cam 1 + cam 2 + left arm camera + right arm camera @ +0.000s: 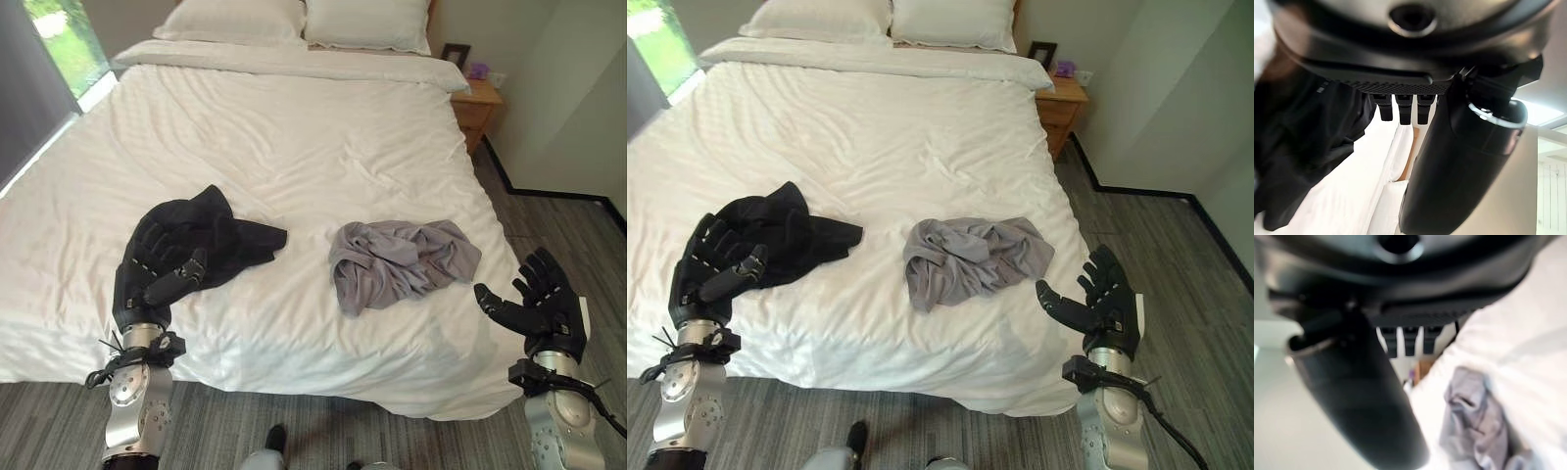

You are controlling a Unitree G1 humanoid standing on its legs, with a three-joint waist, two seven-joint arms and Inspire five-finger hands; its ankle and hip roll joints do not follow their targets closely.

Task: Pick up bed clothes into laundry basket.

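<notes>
A crumpled black garment (223,238) lies on the white bed (294,137) near its front left. A crumpled grey garment (397,261) lies to its right, near the front right corner. My left hand (155,269) is raised at the front edge of the bed, over the near side of the black garment, fingers straight and open, holding nothing. My right hand (541,303) hangs open beyond the bed's right corner, apart from the grey garment (1474,421). The black garment (1298,142) spreads just past my left hand's fingers.
Two white pillows (304,22) lie at the head of the bed. A wooden nightstand (478,106) with a picture frame stands at the far right. Grey wood floor (558,245) runs along the bed's right side and front. A window (59,44) is at the far left.
</notes>
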